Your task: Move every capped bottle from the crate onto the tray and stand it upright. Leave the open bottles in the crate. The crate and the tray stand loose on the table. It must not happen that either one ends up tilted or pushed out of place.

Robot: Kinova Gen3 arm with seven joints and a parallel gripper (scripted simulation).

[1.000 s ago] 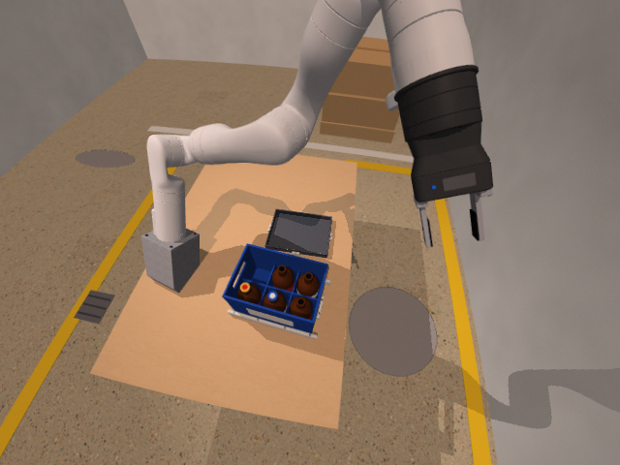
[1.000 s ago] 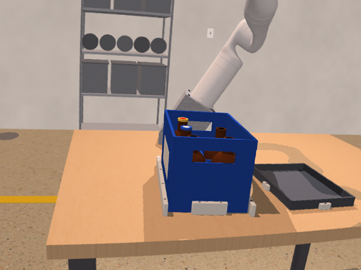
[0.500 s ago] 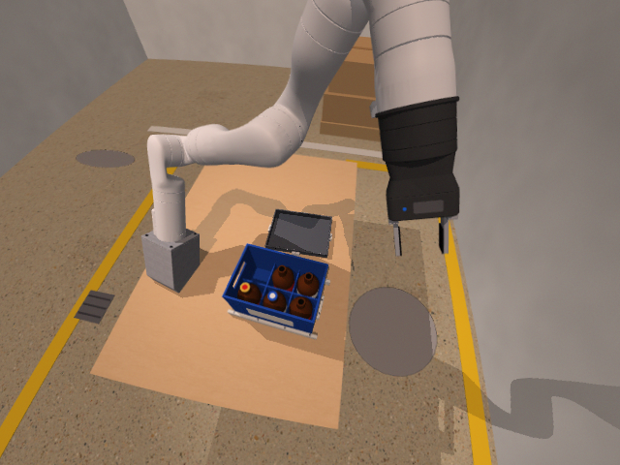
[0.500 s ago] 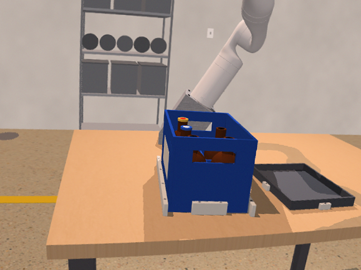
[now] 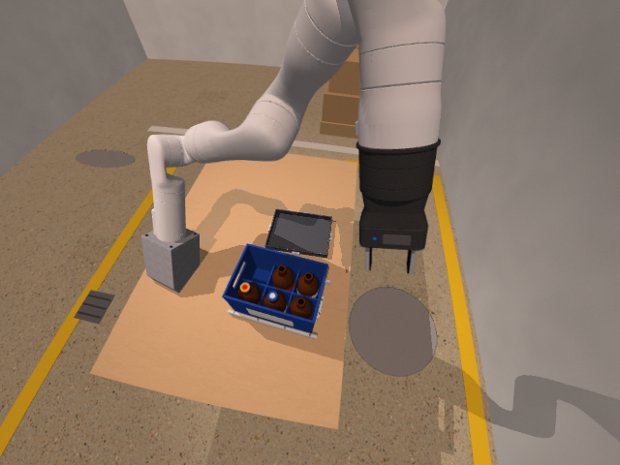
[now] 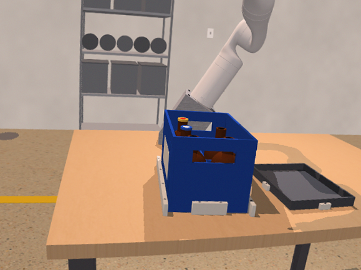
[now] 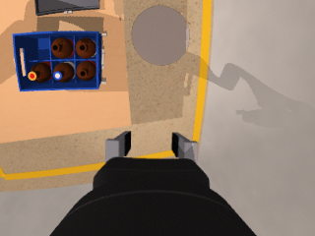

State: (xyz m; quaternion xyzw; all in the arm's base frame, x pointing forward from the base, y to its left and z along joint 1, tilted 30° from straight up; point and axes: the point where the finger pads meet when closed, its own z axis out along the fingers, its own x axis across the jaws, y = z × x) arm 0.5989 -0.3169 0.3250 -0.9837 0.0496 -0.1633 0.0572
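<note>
The two fingers of the gripper (image 5: 389, 263) (image 7: 151, 144) are held wide apart, with nothing clamped between them and nothing touched by them. In the blue crate (image 5: 270, 315) (image 6: 209, 181) (image 7: 60, 88), one bottle topped with a yellow-and-red cap (image 5: 244, 287) (image 6: 183, 119) (image 7: 32, 76) and one with a blue-and-white cap (image 5: 272, 295) (image 6: 186, 127) (image 7: 57, 76) are seated in neighbouring compartments, alongside three open bottles. No bottle is carried by the dark tray (image 5: 270, 237) (image 6: 322, 202), which is set beside the crate.
</note>
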